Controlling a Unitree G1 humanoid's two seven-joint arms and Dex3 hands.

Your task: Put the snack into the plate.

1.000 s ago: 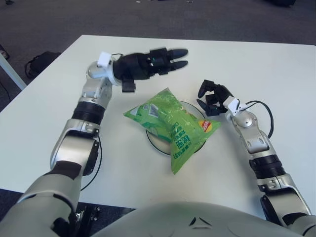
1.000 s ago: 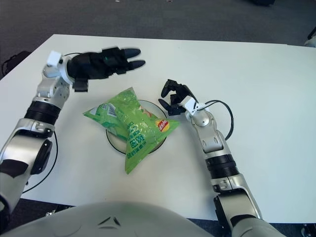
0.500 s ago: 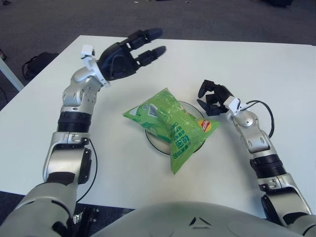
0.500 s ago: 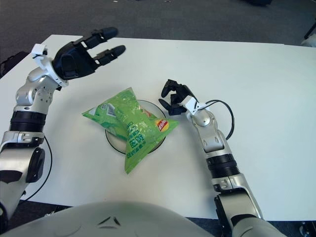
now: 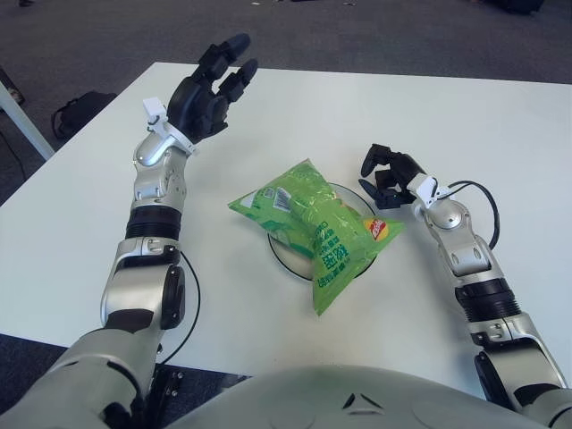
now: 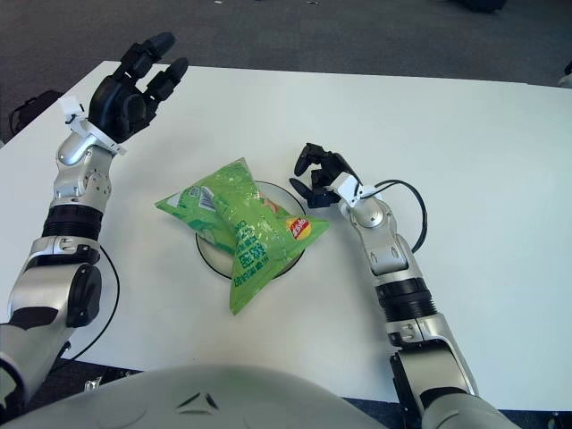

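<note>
Snack bag (image 5: 319,228) lies across the plate (image 5: 275,255), long axis far-left to near-right, just left of the right hand (image 5: 386,177) with empty curled fingers, while the left hand (image 5: 207,91), fingers spread, is well apart.

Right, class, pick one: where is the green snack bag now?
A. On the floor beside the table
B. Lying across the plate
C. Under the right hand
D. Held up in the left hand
B: the green snack bag lies across the plate, with neither hand touching it.
</note>
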